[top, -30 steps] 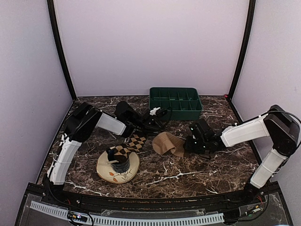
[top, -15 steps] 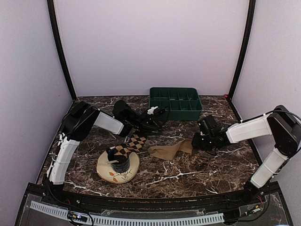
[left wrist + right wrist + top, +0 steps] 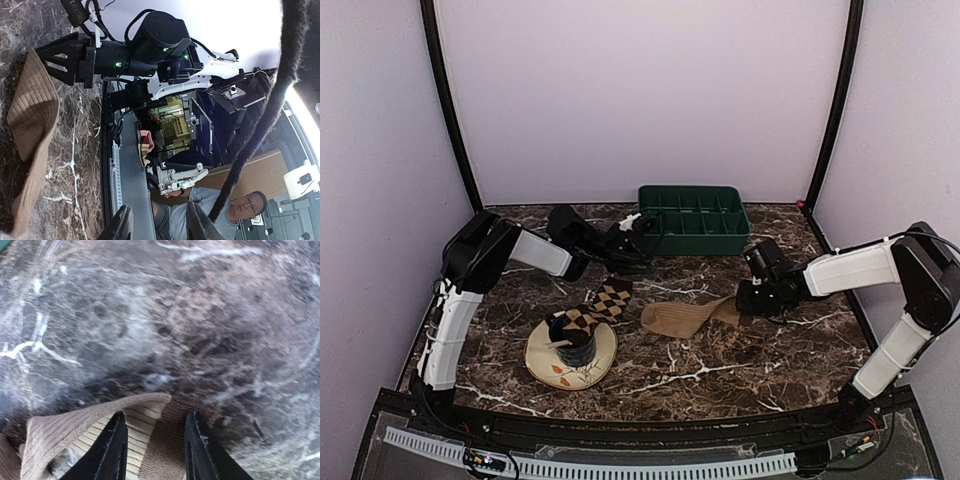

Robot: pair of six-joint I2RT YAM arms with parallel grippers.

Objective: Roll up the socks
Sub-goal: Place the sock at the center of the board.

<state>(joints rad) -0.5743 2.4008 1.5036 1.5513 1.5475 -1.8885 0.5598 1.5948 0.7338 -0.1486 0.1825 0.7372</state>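
Note:
The tan-brown sock (image 3: pixel 680 318) lies stretched out flat mid-table, and it also shows in the left wrist view (image 3: pixel 30 115). My right gripper (image 3: pixel 744 302) is low over its right end. In the right wrist view that gripper (image 3: pixel 155 416) is open, and the ribbed cuff (image 3: pixel 150 450) lies flat between its fingers. A diamond-check sock (image 3: pixel 607 300) runs from the table down into the dark blue cup (image 3: pixel 572 342). My left gripper (image 3: pixel 642 228) hovers behind it, near the green tray. Seen from the left wrist, that gripper (image 3: pixel 160 216) is open and holds nothing. A dark fuzzy strand (image 3: pixel 270 110) hangs past it.
The green compartment tray (image 3: pixel 695 240) stands at the back centre. The blue cup sits on a round cream dish (image 3: pixel 605 362) with orange marks at the front left. Purple walls close in the marble table (image 3: pixel 720 375) on three sides.
My right gripper has dragged the tan sock's end to the right, pulling the bunched sock out long, and its jaws have widened slightly. My left arm has drawn back and to the left.

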